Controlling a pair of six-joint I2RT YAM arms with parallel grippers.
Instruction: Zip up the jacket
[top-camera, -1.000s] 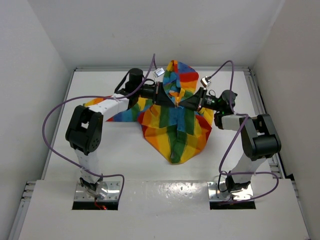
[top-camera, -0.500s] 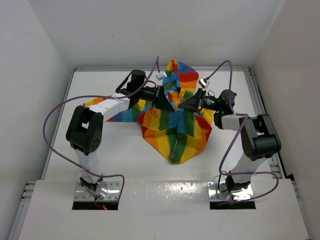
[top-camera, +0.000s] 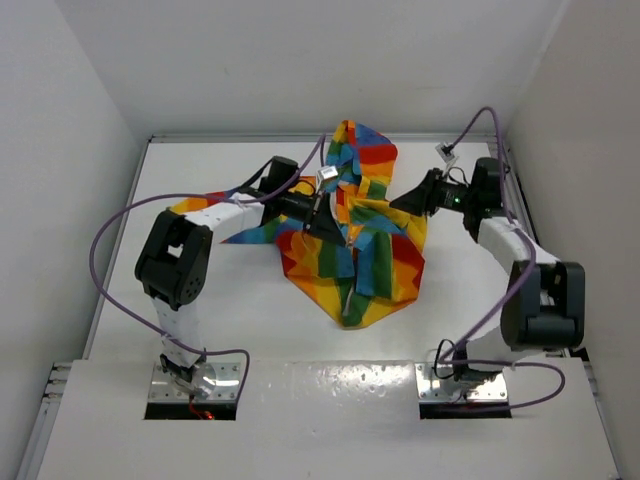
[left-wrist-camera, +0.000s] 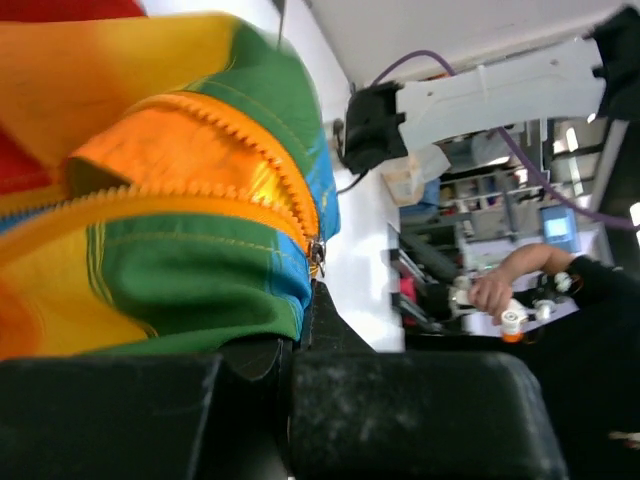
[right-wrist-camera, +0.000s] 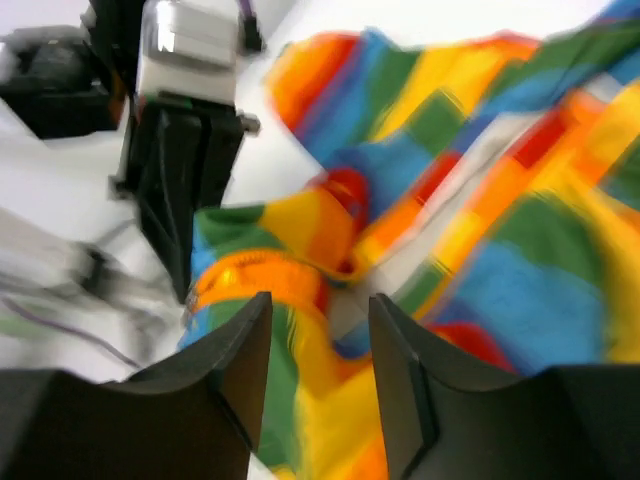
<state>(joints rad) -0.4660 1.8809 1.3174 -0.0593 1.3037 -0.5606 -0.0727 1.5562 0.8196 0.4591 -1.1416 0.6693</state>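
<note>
Left hand (top-camera: 322, 210) clamped on jacket (top-camera: 360, 255), right hand (top-camera: 402, 200) wide, holding nothing.
Top: jacket crumpled mid-table (top-camera: 200, 310), left hand at its upper middle, right hand near its right edge. Left wrist: fabric pinched just below orange zipper (left-wrist-camera: 200, 200), slider (left-wrist-camera: 316, 250) near the tips. Right wrist: blurred, jacket beyond the fingers.

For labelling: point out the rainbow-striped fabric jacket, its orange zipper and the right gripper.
rainbow-striped fabric jacket (top-camera: 385, 265), top view, front panel.
orange zipper (left-wrist-camera: 185, 201), left wrist view, teeth.
right gripper (right-wrist-camera: 320, 300), right wrist view, between fingertips.
</note>
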